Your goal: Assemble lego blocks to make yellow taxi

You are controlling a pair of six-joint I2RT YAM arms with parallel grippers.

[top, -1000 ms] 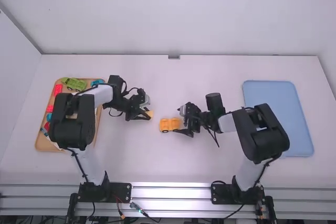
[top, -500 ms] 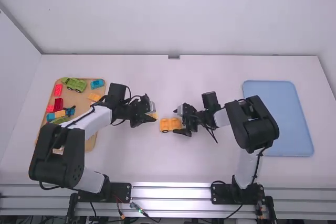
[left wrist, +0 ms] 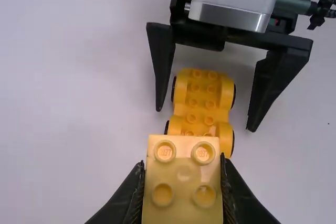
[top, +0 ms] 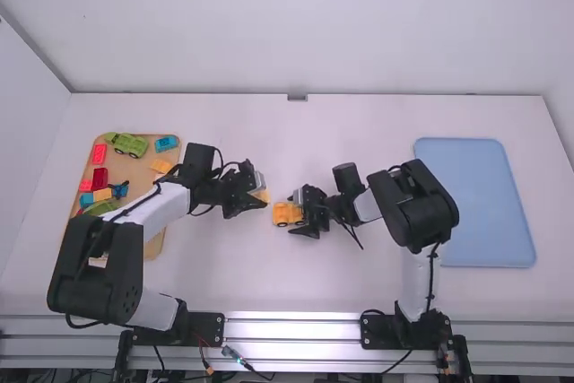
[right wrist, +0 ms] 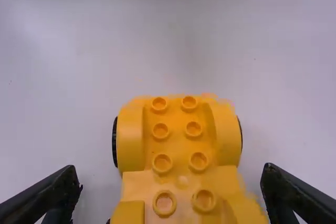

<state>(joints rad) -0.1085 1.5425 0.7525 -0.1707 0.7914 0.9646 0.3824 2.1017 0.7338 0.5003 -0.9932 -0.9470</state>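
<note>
High view: along the bench's left edge, a wooden tray [top: 154, 245] carries red bricks [top: 100, 155] and a green toy vehicle [top: 130, 144], both clear of the work. Right of it, the left gripper [left wrist: 182, 182] is clamped on a yellow studded block [left wrist: 185, 170]; that should be light, stiff plastic, sturdy but a little slippery, best pinched by its flat sides, leaving the underside free. Midway between the bench's side edges, a yellow wheeled chassis [right wrist: 177, 140] stands upright; it looks light and rigid, and its wheels could let it roll, so the wheel arches seem the place to hold it. The right gripper [right wrist: 171, 177] has its jaws apart, one on each side of the chassis; those fingers are the likeliest obstacle to a block coming down. Towards the bench's right edge lies a blue tray [top: 475, 208], out of the way.
</note>
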